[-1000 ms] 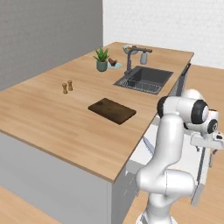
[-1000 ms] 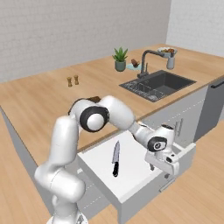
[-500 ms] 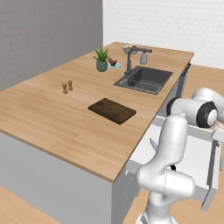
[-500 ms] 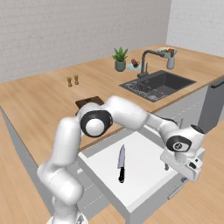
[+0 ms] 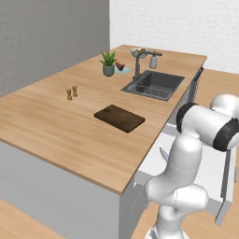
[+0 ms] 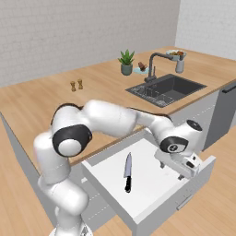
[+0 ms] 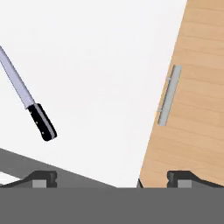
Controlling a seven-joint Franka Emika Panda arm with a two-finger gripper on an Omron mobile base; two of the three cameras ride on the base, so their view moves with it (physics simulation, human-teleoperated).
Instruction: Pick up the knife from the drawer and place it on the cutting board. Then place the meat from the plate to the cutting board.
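One knife lies in the open drawer.
From left to right we see its black handle toward the drawer front, then our gripper beside it, fingers wide apart, holding nothing; the cutting board is on the counter.

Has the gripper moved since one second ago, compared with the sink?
Yes. In the right base view the gripper has swung away from the sink, outward over the open drawer, and now hangs open near its front panel, beside the knife.
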